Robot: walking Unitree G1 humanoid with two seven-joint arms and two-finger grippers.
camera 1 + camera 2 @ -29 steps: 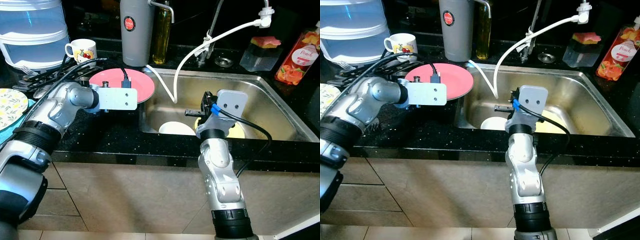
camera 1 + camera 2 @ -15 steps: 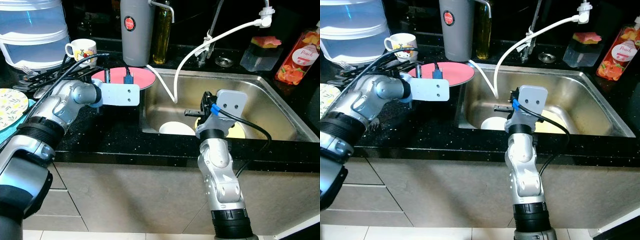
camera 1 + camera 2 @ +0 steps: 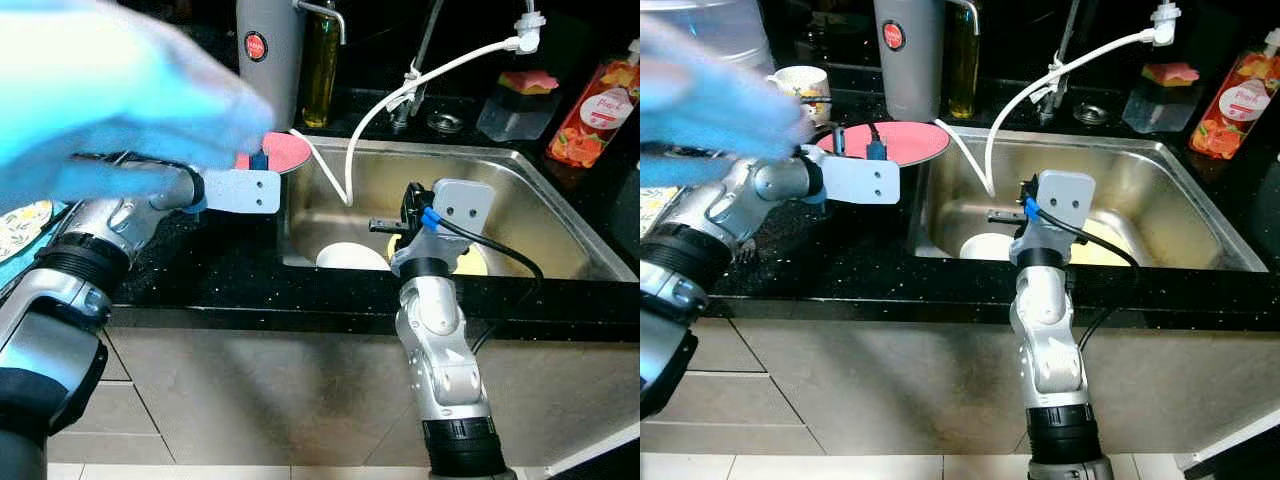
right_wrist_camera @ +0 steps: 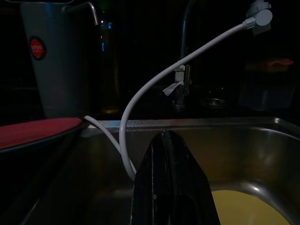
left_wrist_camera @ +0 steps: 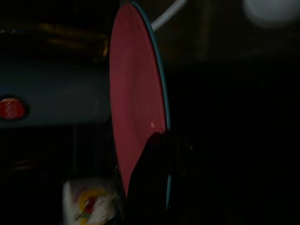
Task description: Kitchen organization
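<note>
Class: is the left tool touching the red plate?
Touching. The left wrist view shows the left tool clamped over the red plate's rim.

Blurred blue gloved hand [image 3: 110, 95] now over left arm; pink plate [image 3: 902, 139] lifted toward sink.

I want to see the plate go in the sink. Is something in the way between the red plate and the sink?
Nothing solid blocks it. The left end effector holds the red plate at the sink edge. A white hose hangs into the basin beside it, and a white dish lies on the bottom.
</note>
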